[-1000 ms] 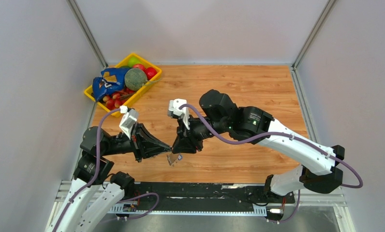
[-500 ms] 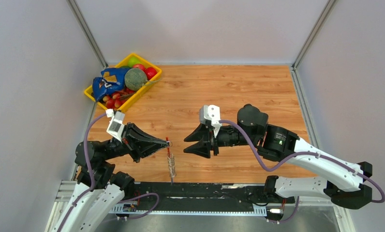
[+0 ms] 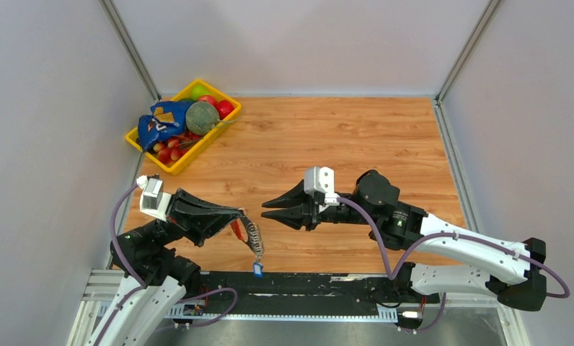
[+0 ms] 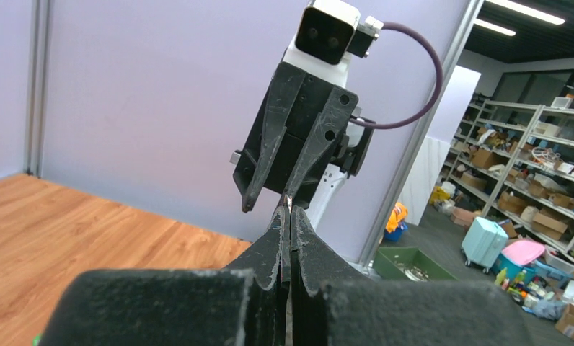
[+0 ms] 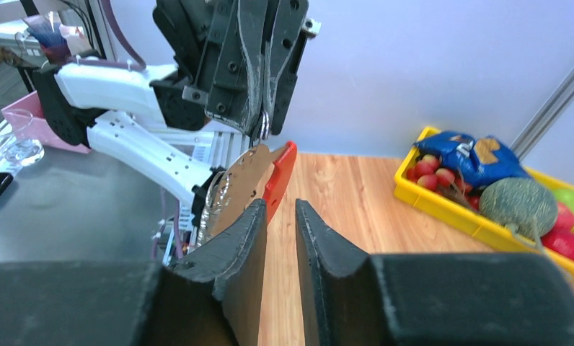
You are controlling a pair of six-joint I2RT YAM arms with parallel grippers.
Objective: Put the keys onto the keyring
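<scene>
The yellow basket is sitting at the far left corner of the wooden table, holding a blue bag, a round green ball and small red balls. Nearer the arm bases than the basket and a bit to its right, the left gripper is pressing its 2 jaws together and pinching the top of the keyring. The keyring is hanging in the air from those jaws, with its red piece up by the tips and its silver chain dangling down. A blue tag is hanging at the bottom end of the chain. Farther right of the basket, the right gripper is pointing toward the keyring with its 2 jaws spread apart, holding nothing and sitting close to the keyring.
</scene>
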